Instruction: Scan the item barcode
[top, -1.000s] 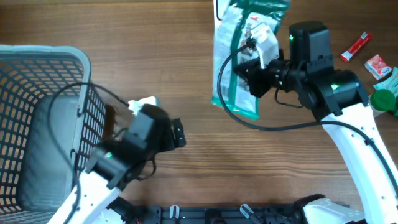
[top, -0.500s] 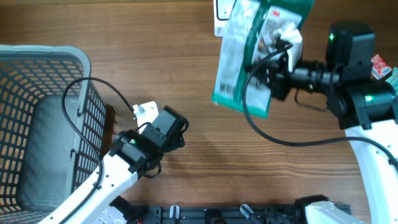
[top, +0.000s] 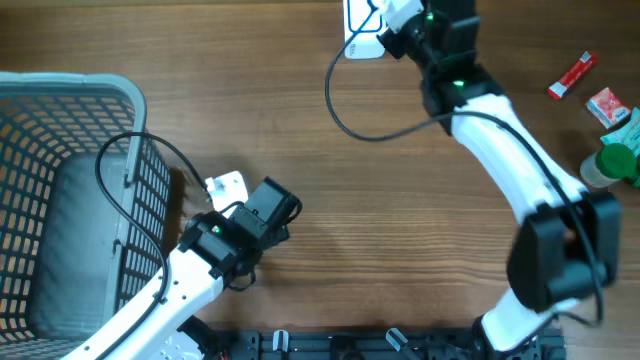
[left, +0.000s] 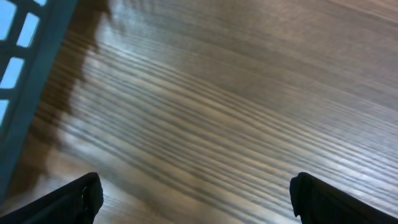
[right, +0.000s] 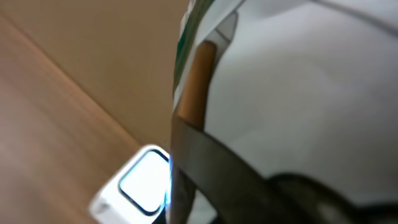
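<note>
TWO-TONE MACHINES: The left arm (top: 165, 295) and right arm (top: 505, 140) each pair smooth white link shells with boxy black joint housings (top: 255, 215). Small green status lights (top: 458, 84) glow on the black sections. A thin black cable (top: 110, 165) loops off the left arm; a second cable (top: 335, 95) arcs from the right. The left gripper (left: 198, 199) ends in two black fingers (left: 339, 199), apparently matte, though the wrist view is blurred.
</note>
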